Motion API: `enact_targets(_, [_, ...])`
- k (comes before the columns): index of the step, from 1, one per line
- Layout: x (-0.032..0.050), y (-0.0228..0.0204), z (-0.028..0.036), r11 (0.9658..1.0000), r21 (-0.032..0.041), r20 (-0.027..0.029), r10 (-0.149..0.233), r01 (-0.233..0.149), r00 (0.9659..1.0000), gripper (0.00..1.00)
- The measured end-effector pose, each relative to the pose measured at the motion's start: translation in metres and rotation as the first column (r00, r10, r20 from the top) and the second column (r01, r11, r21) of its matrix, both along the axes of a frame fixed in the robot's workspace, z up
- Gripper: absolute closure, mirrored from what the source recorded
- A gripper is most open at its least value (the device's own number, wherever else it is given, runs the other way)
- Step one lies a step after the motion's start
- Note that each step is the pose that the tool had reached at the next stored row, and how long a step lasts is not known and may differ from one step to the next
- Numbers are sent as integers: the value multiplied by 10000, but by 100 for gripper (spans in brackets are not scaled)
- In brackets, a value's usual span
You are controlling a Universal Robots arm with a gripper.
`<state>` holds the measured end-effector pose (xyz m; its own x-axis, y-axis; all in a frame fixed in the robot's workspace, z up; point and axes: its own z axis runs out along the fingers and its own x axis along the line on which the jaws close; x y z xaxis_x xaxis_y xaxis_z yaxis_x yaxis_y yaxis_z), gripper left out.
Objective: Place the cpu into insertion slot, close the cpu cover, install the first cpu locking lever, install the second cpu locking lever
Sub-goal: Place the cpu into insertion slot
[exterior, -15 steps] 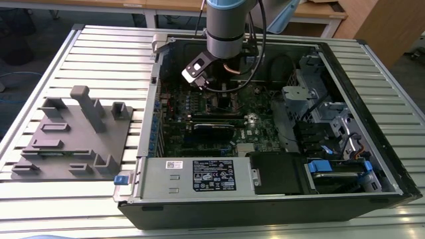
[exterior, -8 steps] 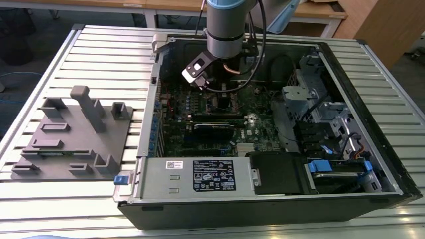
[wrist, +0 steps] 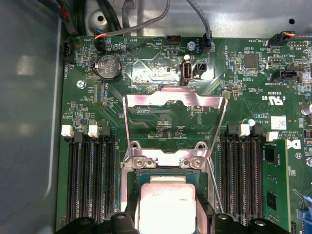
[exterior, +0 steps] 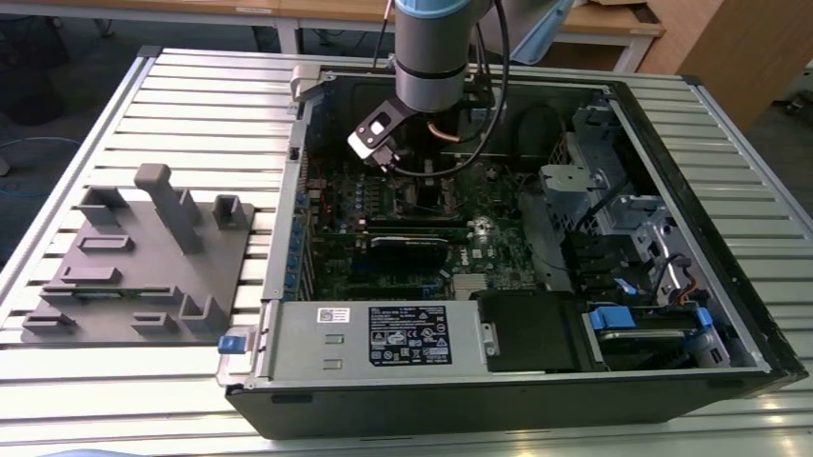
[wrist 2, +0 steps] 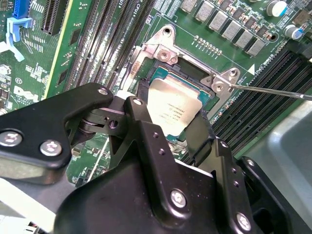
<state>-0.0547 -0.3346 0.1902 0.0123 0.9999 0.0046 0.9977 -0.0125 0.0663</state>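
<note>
Light: bright, even, from above, I find.
Glare: cpu (wrist: 165,204) top washes out pale.
Shadows: faint, soft-edged.

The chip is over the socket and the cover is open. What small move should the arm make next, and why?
Probably a slow, straight descent that keeps the cpu level. In both wrist views it lies squarely over the insertion slot, with the gripper close around it. The cpu cover stands open, out of the way. I cannot tell whether the chip is seated.
</note>
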Motion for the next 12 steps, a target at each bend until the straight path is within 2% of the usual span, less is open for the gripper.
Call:
enact_targets(3, [2,2,-5,10000,11,8,1,-1,10000,45])
enact_targets(4, [1,2,-4,10000,9,6,1,-1,10000,39])
enact_targets(8, [0,0,2,10000,0,-1,0,0,10000,39])
enact_targets(12, [0,0,41,10000,1,0,0,0,10000,39])
